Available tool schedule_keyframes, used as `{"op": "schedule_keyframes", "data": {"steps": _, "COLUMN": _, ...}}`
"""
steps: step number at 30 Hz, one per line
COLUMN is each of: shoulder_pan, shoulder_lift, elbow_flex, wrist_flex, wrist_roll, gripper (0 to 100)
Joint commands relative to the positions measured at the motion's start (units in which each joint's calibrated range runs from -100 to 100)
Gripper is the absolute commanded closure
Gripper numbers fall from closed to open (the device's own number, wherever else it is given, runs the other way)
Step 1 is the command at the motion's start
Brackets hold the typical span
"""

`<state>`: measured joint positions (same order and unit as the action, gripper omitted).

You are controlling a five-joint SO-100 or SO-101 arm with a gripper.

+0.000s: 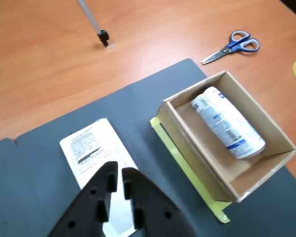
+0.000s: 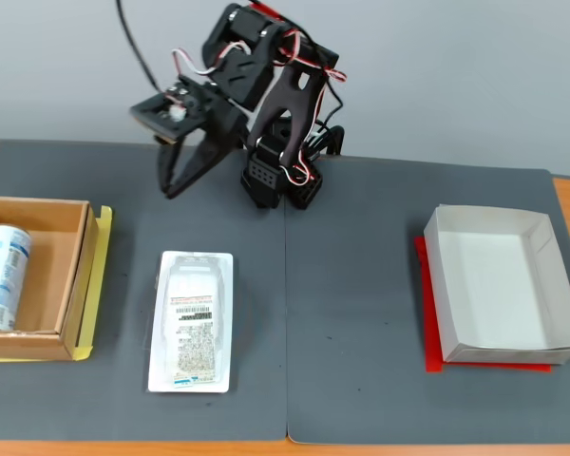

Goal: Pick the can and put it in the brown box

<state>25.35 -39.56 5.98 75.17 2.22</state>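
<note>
On the dark grey mat over the wooden surface (image 1: 49,59), the slim white-and-blue drink can (image 1: 228,123) lies inside the shallow brown cardboard box (image 1: 266,118) at the mat's left edge in the fixed view, so my black end effector (image 1: 117,174) hangs empty with its fingers nearly together above the flat white barcode-labelled plastic package (image 2: 193,320).

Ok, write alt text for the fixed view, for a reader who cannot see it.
A white can lies on its side inside a brown box at the left edge of a dark mat. A flat white package lies beside it, an empty white box sits at right, and the arm's gripper hangs above the mat, holding nothing.
</note>
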Motion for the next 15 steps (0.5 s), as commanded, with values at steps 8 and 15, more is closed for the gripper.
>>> {"op": "schedule_keyframes", "data": {"steps": 8, "shoulder_pan": -13.0, "shoulder_lift": -25.5, "elbow_flex": 21.4, "wrist_flex": -0.9, "wrist_roll": -3.8, "gripper": 99}}
{"op": "schedule_keyframes", "data": {"steps": 15, "shoulder_pan": -23.1, "shoulder_lift": -38.1, "elbow_flex": 38.5, "wrist_flex": -7.3, "wrist_roll": -4.3, "gripper": 99}}
